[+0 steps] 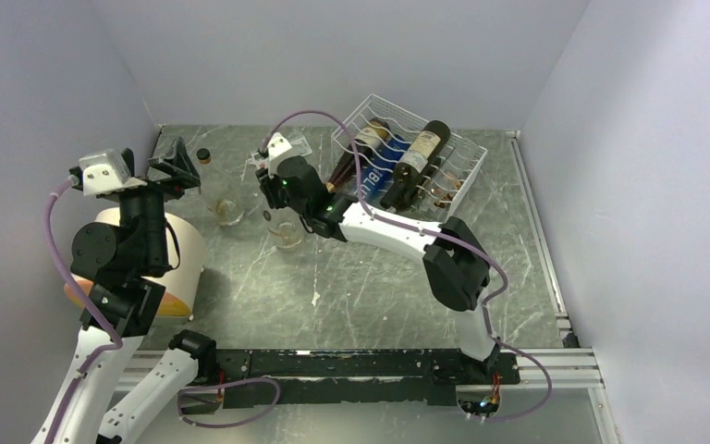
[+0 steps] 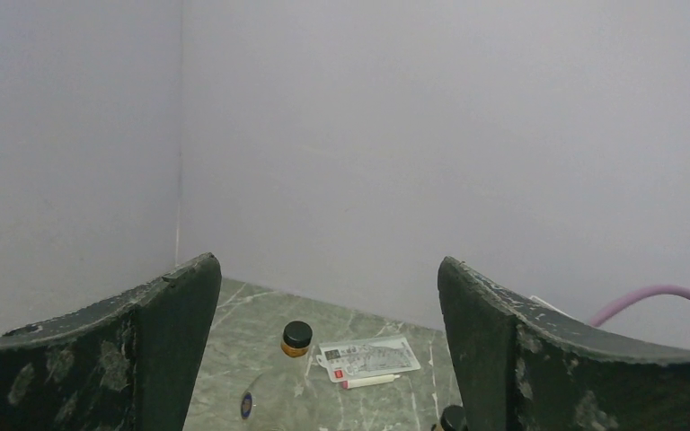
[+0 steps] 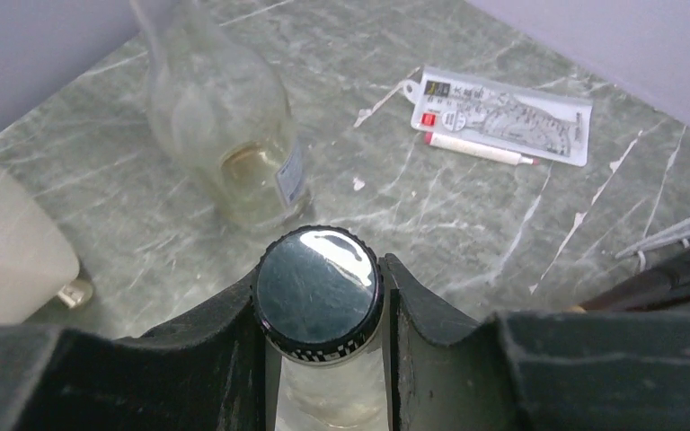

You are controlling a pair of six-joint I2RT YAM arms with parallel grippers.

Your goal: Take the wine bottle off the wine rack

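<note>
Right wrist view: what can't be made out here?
All in the right wrist view:
- Clear bottle: body hidden by the right gripper and the bottom edge.
- Wine rack: cut off by the right edge; only a wire corner shows.
- Packet print: too small to read.

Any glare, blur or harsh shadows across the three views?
Right wrist: bright specular glare on the black cap clamped in the right gripper; the clear bottle behind looks slightly soft. Left wrist: flat, dim light, the open left gripper dark in the lower corners, the standing clear bottle's black cap readable. Top external: even diffuse light, no hard shadows, wine rack wires distinct.
</note>
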